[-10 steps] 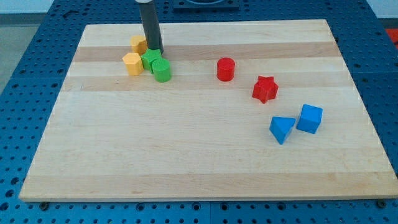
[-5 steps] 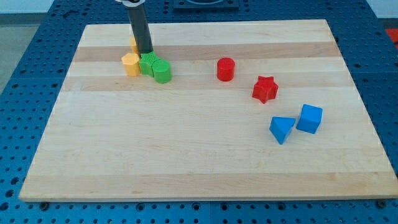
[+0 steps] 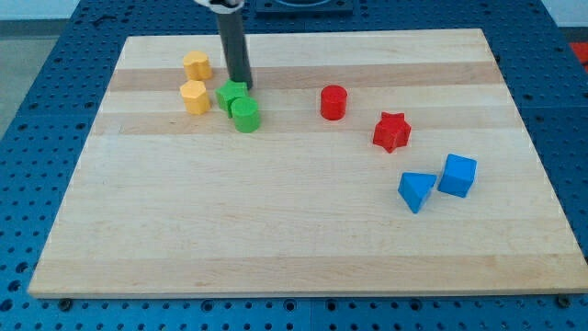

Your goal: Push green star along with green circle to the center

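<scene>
1. Bottom of frame first: wooden board (image 3: 294, 248) on a blue pegboard bench (image 3: 28, 138). Lower left of the board carries no blocks.
2. Lower right: blue triangle block (image 3: 416, 191) w/ blue cube (image 3: 457, 175) just beside it on the view's right, slightly higher. Close, small gap btwn them.
3. Up a bit, right of centre: red star (image 3: 391, 131). Further up-left of it, apart, red cylinder (image 3: 333, 102), standing upright.
4. Now upper left, the action zone: green circle (image 3: 245, 116), a short round block, sits just below-right of green star (image 3: 231, 94). The two touch or nearly so; the seam is too tight to call. Both are well up-left of board centre.
5. Left of the green pair: yellow block (image 3: 194, 96), roughly hexagonal, near the star w/ a clear gap.
6. Above that, a second yellow block (image 3: 197, 65), shape hard to make out, apart from the first.
7. Farthest back: dark rod comes down from the top edge, my tip (image 3: 241, 85) at the star's upper-right side, right against it or a hair off. Tip is above the circle, right of both yellows.
8. No pincer on this arm, only the rod, so no apart/together state to tell.
</scene>
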